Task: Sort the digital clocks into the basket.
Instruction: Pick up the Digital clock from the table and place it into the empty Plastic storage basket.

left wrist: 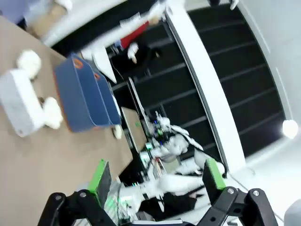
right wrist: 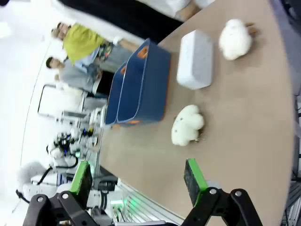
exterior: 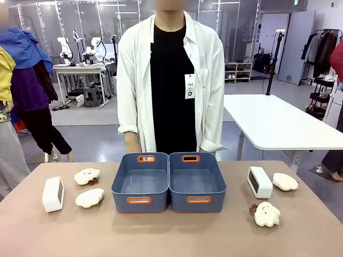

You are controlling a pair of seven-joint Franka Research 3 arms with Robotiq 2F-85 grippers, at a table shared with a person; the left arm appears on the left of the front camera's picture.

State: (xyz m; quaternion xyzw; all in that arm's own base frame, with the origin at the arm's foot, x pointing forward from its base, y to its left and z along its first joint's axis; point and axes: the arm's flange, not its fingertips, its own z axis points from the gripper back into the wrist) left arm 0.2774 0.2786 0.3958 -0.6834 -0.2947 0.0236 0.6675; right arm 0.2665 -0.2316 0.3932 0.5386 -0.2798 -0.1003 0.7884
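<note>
On the surface (exterior: 171,235), front view: left clock (exterior: 53,194) and right clock (exterior: 260,182) stand either side of the baskets (exterior: 124,201), neither in. Left wrist view: left gripper (left wrist: 157,178) wide open, empty. Right wrist view: right gripper (right wrist: 137,181) likewise open, empty. I reckon the clocks are light, rigid, slick plastic, so I'd pinch across the thin body.

Bright, even overhead light keeps the front view sharp, with faint shadows on the table (exterior: 171,230). The left wrist view is blurred, a lamp (left wrist: 290,128) glaring far beyond the left hand (left wrist: 157,175). Beyond the right hand (right wrist: 137,178), the background bleaches white and lines bow.
</note>
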